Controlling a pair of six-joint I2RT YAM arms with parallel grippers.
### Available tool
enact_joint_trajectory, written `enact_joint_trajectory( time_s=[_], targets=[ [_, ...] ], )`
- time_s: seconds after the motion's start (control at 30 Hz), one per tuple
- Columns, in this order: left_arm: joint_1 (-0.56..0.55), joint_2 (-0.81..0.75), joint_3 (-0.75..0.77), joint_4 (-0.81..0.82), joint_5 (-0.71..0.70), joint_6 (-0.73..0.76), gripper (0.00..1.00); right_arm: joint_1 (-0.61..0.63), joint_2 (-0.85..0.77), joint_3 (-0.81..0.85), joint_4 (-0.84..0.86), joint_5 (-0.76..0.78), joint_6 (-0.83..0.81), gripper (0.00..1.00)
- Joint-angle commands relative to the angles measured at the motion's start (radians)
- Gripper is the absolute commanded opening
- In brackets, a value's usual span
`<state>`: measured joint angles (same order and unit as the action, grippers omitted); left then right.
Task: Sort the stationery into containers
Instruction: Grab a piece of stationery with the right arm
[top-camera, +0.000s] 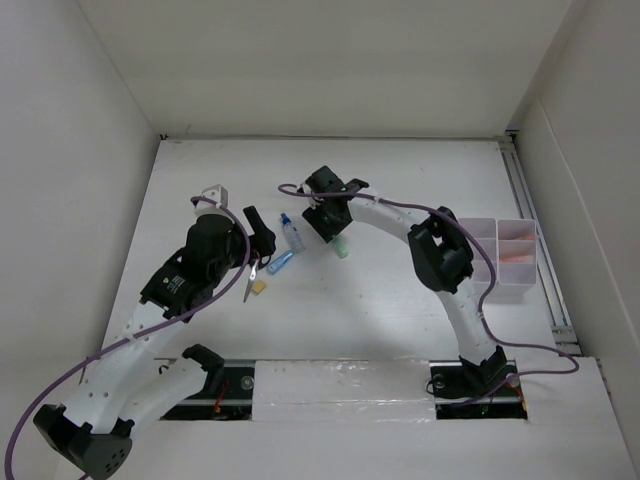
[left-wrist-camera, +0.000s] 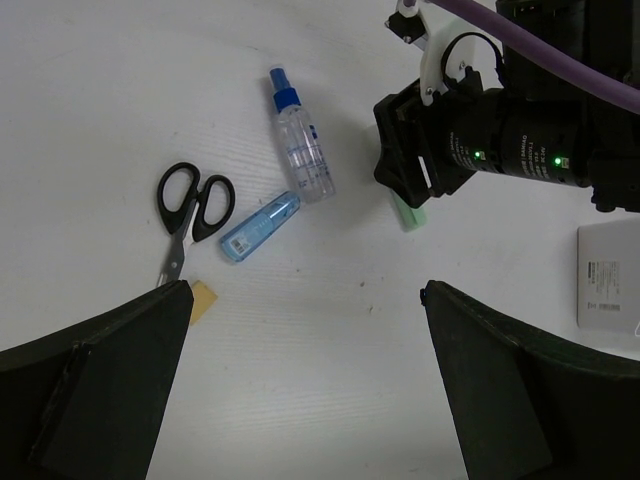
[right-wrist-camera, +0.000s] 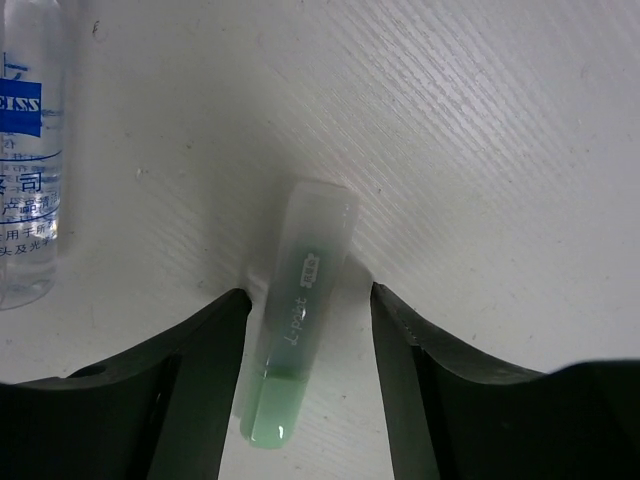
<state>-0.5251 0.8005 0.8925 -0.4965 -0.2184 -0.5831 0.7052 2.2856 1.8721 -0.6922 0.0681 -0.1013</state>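
My right gripper (top-camera: 335, 230) is low over the table, open, with its jaws either side of a green marker (right-wrist-camera: 298, 330) that lies flat and ungripped; the marker also shows from above (top-camera: 341, 246). My left gripper (top-camera: 262, 233) is open and empty above the table (left-wrist-camera: 305, 380). Ahead of it lie black-handled scissors (left-wrist-camera: 190, 205), a small yellow eraser (left-wrist-camera: 203, 299), a blue marker (left-wrist-camera: 258, 228) and a clear blue-capped bottle (left-wrist-camera: 300, 150). The white divided organiser (top-camera: 505, 258) stands at the far right with orange-red pens in one compartment.
The bottle (right-wrist-camera: 25, 200) lies just left of the right gripper's fingers. The right arm's wrist (left-wrist-camera: 480, 140) hangs close to the right of the items. White walls enclose the table on the left, back and right.
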Motion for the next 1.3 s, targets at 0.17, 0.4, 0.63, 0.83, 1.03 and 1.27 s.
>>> enact_joint_trajectory(
  time_s=[0.17, 0.4, 0.63, 0.83, 1.03, 1.27],
  targets=[
    [0.004, -0.023, 0.014, 0.033, 0.007, 0.016, 1.00, 0.016, 0.109, 0.038, -0.112, 0.029, -0.006, 0.59],
    [0.004, -0.023, 0.014, 0.033, 0.007, 0.016, 1.00, 0.007, 0.141, 0.105, -0.151, -0.019, -0.015, 0.59],
    [0.004, -0.023, 0.014, 0.033, 0.007, 0.016, 1.00, -0.003, 0.184, 0.173, -0.220, -0.079, -0.015, 0.32],
    [0.004, -0.023, 0.014, 0.033, 0.007, 0.016, 1.00, -0.022, 0.123, 0.135, -0.183, -0.113, 0.015, 0.00],
    [0.004, -0.023, 0.014, 0.033, 0.007, 0.016, 1.00, -0.127, -0.285, -0.273, 0.363, -0.012, 0.262, 0.00],
    [0.004, -0.023, 0.014, 0.033, -0.002, 0.016, 1.00, -0.326, -0.747, -0.609, 0.645, 0.065, 0.678, 0.00]
  ],
)
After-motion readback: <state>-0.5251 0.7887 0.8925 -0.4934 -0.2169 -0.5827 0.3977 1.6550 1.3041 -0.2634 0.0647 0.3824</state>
